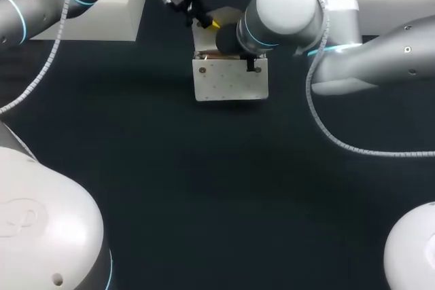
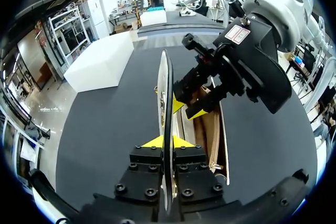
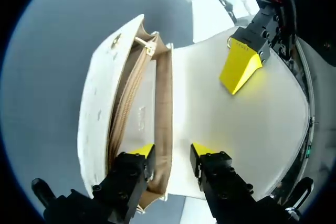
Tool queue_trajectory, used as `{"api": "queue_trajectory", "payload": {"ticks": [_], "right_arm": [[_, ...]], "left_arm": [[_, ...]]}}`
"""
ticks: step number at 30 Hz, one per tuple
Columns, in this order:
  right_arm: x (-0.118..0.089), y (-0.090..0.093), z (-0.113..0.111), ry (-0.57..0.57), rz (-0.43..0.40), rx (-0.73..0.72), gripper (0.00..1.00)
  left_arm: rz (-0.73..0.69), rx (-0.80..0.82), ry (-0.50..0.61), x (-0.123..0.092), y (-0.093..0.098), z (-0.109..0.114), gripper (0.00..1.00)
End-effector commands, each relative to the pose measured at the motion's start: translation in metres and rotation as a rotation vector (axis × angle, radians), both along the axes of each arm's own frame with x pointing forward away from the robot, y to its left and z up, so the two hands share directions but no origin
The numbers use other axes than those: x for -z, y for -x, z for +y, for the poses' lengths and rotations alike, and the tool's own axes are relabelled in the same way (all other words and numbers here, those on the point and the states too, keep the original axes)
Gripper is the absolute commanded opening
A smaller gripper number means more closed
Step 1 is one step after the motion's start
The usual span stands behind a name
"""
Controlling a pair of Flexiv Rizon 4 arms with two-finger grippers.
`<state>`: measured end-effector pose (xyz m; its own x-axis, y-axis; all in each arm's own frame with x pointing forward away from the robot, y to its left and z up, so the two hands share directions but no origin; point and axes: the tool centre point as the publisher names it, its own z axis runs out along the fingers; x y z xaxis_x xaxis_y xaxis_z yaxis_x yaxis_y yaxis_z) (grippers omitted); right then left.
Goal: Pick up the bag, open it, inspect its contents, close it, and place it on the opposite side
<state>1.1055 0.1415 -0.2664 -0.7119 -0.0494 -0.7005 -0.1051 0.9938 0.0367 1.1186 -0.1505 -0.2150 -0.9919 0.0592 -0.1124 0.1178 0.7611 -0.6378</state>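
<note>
A white bag point(image 1: 230, 81) stands upright near the table's far edge, its flap point(image 3: 236, 129) lifted back and its tan-lined mouth point(image 3: 137, 93) showing. My left gripper point(image 2: 168, 141) is shut on the flap's thin edge point(image 2: 167, 87), holding it up; it appears behind the bag in the head view point(image 1: 212, 24). My right gripper point(image 3: 169, 150) is over the bag's mouth, open. One fingertip point(image 3: 143, 151) is inside the bag, the other on the flap side, with the tan rear wall point(image 3: 164, 103) between them. The pocket's depth is dark and hidden.
The bag rests on a dark tabletop point(image 1: 204, 188). My right arm's wrist point(image 1: 285, 11) hangs over the bag's top and hides part of it. My left arm's cable point(image 1: 51, 59) droops at the left.
</note>
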Motion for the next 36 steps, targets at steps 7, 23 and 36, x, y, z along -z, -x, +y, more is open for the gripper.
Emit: {"api": "queue_trajectory", "payload": {"ticks": [7, 23, 36], "right_arm": [[-0.006, 0.007, 0.002, 0.016, -0.057, 0.045, 0.41], [0.022, 0.002, 0.013, 0.049, 0.028, 0.051, 0.4], [0.024, 0.003, 0.013, 0.03, 0.074, 0.04, 0.37]], "left_arm": [[-0.007, -0.006, 0.001, 0.002, 0.007, 0.005, 0.0], [-0.01, 0.041, 0.051, -0.004, 0.023, 0.006, 0.0], [-0.02, 0.066, 0.071, -0.007, 0.031, 0.006, 0.0]]}}
